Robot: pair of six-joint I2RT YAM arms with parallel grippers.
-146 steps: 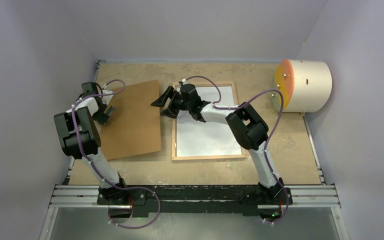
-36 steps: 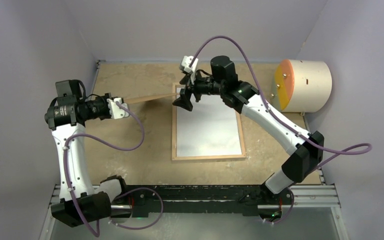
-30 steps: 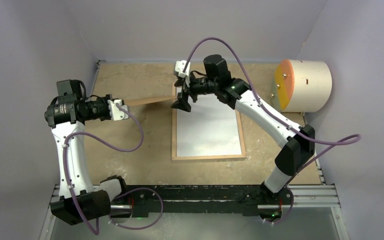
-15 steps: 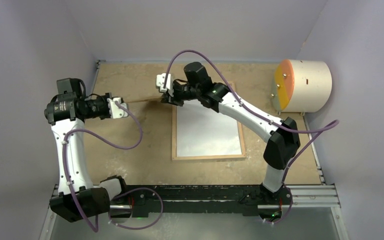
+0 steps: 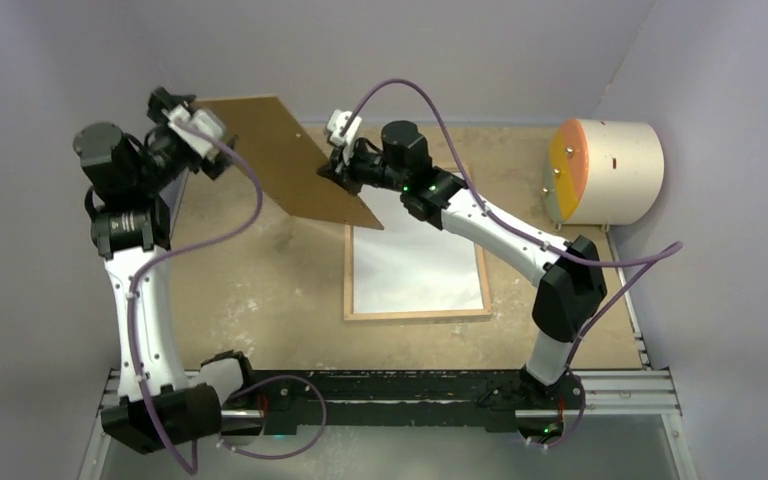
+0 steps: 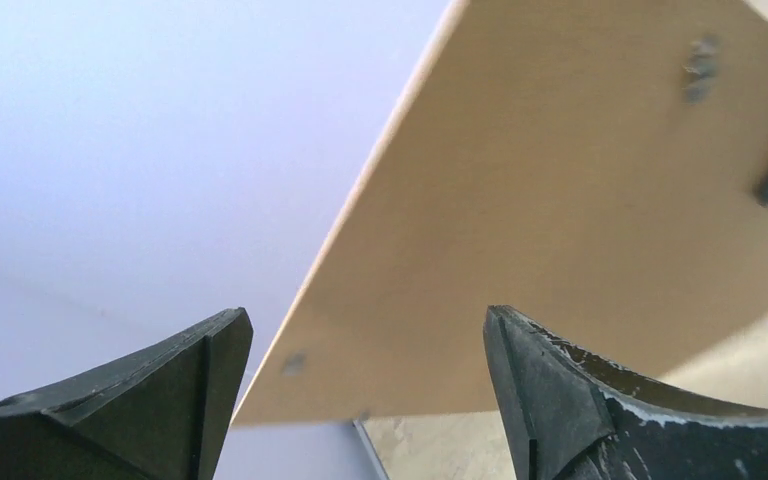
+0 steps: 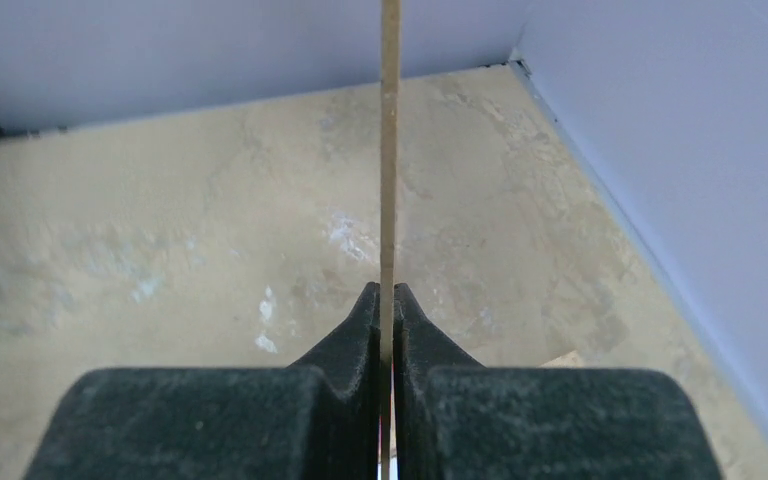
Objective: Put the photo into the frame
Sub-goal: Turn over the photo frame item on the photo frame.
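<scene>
- Above the table's (image 5: 260,290) far left, I see the brown backing board (image 5: 290,155) tilted in the air.
- Mid-table, the frame (image 5: 348,270) lies flat, wood side up.
- The photo (image 5: 415,270) sits inside it, white back up.
- The right gripper (image 7: 387,330) pinches the board's edge; the left gripper's (image 6: 360,320) fingers are spread wide.

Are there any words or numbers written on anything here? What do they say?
None: no words, numbers or signs can be read in any view.
The board and the frame look plain.
The drum has a few small dark marks, too small to tell what they are.
</scene>
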